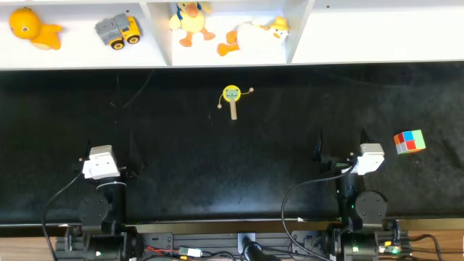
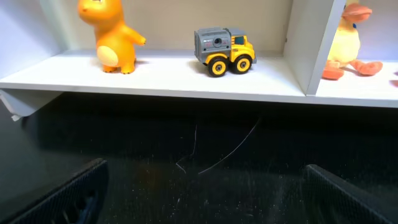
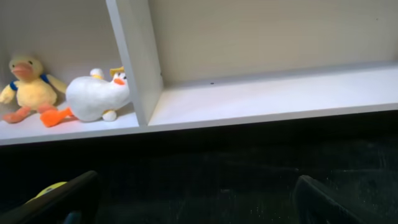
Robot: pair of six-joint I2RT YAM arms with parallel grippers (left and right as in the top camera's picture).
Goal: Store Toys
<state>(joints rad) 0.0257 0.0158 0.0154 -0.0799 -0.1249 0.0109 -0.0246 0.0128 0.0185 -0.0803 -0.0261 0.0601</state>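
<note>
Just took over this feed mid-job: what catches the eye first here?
Two toys lie loose on the black mat: a small yellow rattle drum near the middle, and a multicoloured cube at the right. On the white shelf, an orange figure and a yellow truck share the left compartment, a yellow plush duck and a white plush duck the middle one.

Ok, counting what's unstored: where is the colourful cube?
Top view: the colourful cube sits at the far right of the black table, just right of the right arm, in front of the shelf.
</note>
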